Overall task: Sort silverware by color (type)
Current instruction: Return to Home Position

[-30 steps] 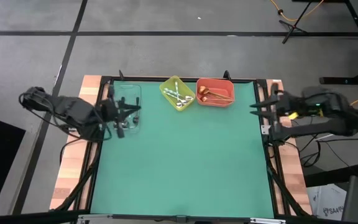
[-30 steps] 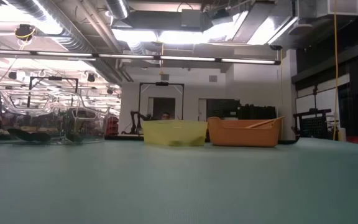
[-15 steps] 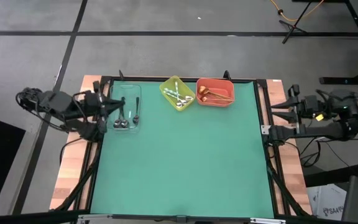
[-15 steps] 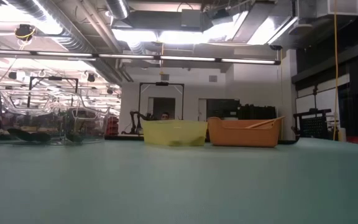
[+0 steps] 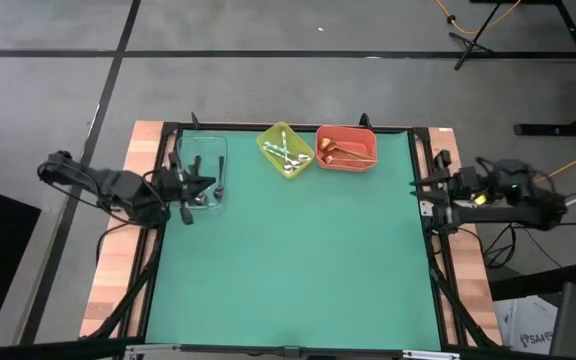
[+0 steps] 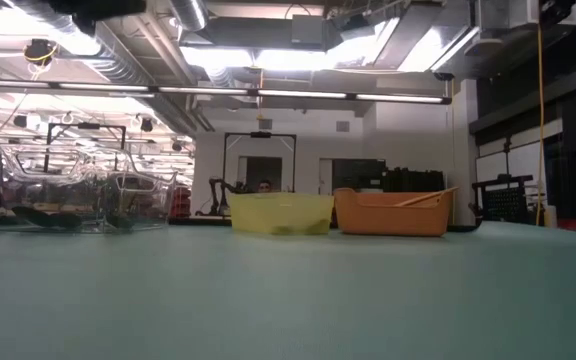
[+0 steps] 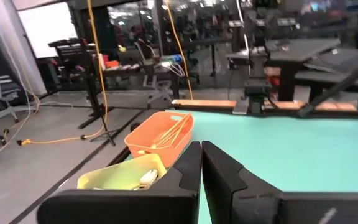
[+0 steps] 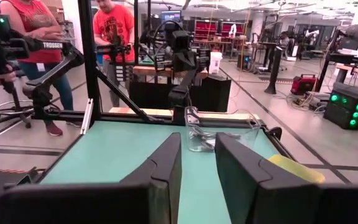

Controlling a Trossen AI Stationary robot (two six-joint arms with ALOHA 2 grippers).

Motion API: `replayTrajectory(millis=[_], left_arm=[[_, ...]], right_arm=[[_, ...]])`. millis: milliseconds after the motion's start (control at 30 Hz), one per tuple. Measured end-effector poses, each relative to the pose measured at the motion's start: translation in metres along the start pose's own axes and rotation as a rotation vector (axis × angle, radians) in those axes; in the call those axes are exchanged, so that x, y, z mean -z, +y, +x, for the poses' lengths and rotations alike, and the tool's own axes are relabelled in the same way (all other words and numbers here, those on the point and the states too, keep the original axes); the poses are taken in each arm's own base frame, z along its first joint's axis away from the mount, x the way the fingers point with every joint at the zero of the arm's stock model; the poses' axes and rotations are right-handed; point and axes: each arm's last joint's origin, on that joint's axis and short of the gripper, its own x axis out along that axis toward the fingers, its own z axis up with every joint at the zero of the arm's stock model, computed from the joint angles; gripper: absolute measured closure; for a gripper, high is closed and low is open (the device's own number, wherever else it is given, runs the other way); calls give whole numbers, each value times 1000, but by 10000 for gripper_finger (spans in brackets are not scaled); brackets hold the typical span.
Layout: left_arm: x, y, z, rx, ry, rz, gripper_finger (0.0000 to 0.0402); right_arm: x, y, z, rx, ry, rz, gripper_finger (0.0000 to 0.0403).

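Three bins stand along the table's far edge. A clear bin [image 5: 206,160] holds black spoons [image 5: 219,180], a yellow bin [image 5: 286,150] holds silver spoons with teal handles [image 5: 288,158], and an orange bin [image 5: 346,148] holds copper spoons [image 5: 348,153]. My left gripper [image 5: 204,187] is shut and empty by the clear bin's near end; in the left wrist view [image 7: 201,163] its fingers point toward the orange bin [image 7: 160,138]. My right gripper [image 5: 415,185] hovers open and empty at the table's right edge [image 8: 197,168], facing the clear bin [image 8: 219,134].
The green mat [image 5: 298,260] lies bare from the middle of the table to its near edge. A black frame rail [image 5: 430,250] runs along the right side. People [image 8: 114,37] stand beyond the table's left side in the right wrist view.
Both arms drew back toward their own table sides, then came in again. The left gripper left the clear bin, moved off to the left, and is back beside the bin's near end. The right gripper pulled right past the rail and returned to the table's right edge.
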Motion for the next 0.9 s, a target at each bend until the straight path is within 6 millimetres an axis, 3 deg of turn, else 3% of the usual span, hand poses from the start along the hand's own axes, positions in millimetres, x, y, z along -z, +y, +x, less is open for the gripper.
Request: replayTrajectory(millis=[467,900], left_arm=[[73,13,0,-38,-139,-103,396],[110,21,3,-74,-215,-113,396]], right_arm=[[48,2,35,-26,-15,58,314],[54,3,39,-58,-32,74,314]])
